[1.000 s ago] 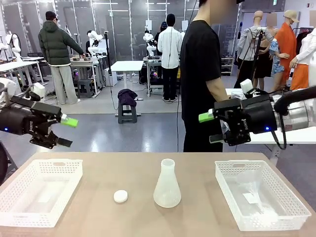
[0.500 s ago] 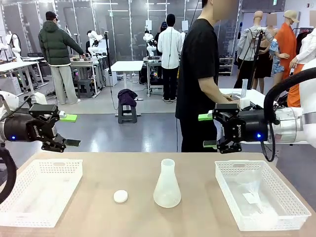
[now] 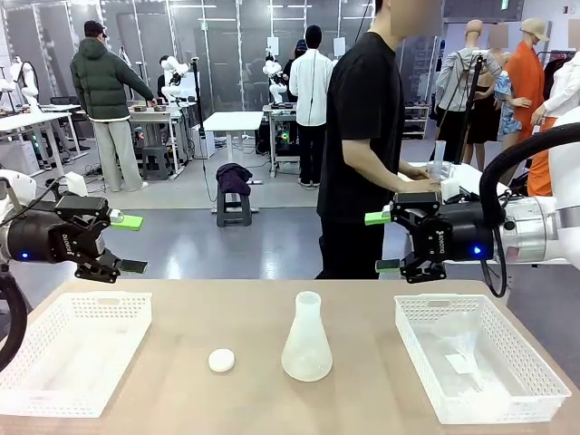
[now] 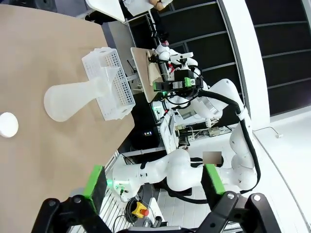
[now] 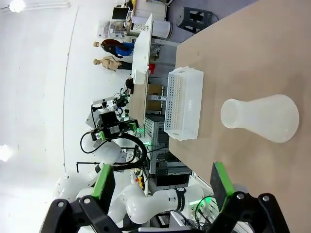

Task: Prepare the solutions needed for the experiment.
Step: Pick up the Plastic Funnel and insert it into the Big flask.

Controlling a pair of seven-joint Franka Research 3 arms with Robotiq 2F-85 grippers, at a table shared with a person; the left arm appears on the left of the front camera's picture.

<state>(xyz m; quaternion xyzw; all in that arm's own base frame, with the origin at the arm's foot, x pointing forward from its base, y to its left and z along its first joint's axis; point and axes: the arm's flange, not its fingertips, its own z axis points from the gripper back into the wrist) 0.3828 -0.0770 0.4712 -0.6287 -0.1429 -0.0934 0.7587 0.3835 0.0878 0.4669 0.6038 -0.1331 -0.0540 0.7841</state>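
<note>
A frosted translucent conical flask point(image 3: 306, 340) stands upright in the middle of the table; I cannot make out any liquid inside it. It also appears in the left wrist view as the flask point(image 4: 73, 99) and in the right wrist view as the flask point(image 5: 262, 116). My left gripper point(image 3: 131, 243) hovers open above the table's far left edge, holding nothing. My right gripper point(image 3: 381, 242) hovers open at the far right, facing inward, also holding nothing. Both wrist views show wide, unfilled gaps at the left gripper point(image 4: 154, 182) and the right gripper point(image 5: 163, 180).
A small white round cap point(image 3: 221, 361) lies left of the flask. White mesh baskets sit at the left point(image 3: 100, 299) and right point(image 3: 444, 304) of the table. A person in a black shirt point(image 3: 358, 136) stands beyond the far edge, turned toward a side table.
Both arms turned at the wrist over the second and have since held almost still. The person has shifted slightly left and reached toward the side table.
</note>
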